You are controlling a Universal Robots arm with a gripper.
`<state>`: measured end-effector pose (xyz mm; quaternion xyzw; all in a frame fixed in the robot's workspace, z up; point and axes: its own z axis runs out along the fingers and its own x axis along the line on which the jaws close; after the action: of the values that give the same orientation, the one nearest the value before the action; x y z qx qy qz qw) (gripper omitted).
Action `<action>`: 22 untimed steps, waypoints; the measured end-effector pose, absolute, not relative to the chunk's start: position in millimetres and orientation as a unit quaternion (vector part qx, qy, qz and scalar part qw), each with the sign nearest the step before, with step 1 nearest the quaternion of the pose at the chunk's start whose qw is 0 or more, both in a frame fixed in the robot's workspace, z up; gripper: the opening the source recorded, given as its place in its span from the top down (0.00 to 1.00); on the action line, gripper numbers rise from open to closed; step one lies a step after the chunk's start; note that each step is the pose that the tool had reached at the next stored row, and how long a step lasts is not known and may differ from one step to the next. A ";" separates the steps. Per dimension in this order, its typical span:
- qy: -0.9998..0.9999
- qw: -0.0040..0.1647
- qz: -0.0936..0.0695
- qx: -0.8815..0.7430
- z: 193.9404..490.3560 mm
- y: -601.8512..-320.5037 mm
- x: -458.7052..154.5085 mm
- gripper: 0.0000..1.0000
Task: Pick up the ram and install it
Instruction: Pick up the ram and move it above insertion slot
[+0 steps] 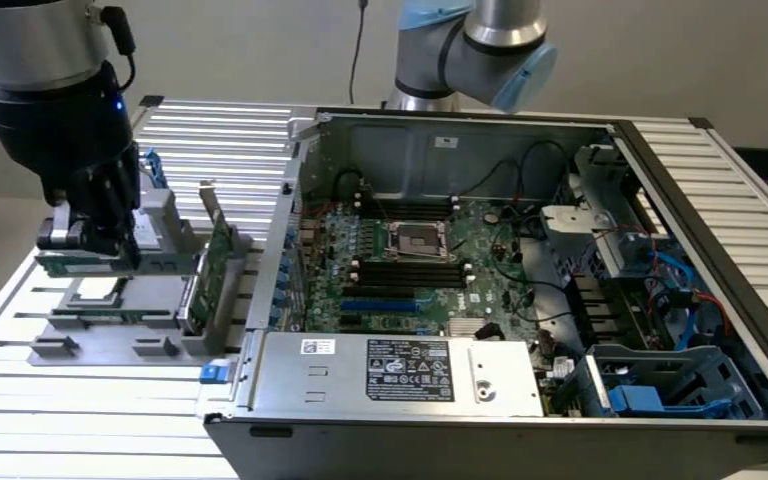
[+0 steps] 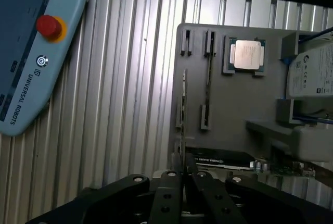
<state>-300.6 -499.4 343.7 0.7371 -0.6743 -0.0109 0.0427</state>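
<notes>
Black gripper (image 1: 87, 240), fingers (image 2: 167, 193) pinching the long, thin green ram stick (image 2: 183, 109) above the grey slotted holder (image 2: 234, 109). Best practice: lift straight, untilted, grip firm.

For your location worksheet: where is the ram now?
At the exterior view's left, the ram is clamped in the gripper over the gray holder, beside the card.

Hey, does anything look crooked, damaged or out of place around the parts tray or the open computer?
Nothing stands out. The hand grips the memory stick, which runs parallel to the gray tray's slots; the processor sits square in its pocket, and the open computer shows no loose parts.
</notes>
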 end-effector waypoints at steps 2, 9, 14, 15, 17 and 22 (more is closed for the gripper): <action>-0.674 0.043 -0.011 0.737 352.7 -499.3 -291.6 0.86; -0.674 0.043 -0.011 0.737 383.4 -499.2 -259.6 0.86; -0.674 0.043 -0.011 0.737 400.2 -498.9 -237.0 0.86; -0.674 0.043 -0.011 0.737 403.3 -498.8 -232.4 0.86; -0.674 0.043 -0.011 0.737 409.8 -498.6 -223.4 0.86; -0.674 0.045 -0.013 0.737 419.1 -498.5 -200.6 0.86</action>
<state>-200.6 -498.5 419.1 0.7370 -0.6742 -0.0132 0.0448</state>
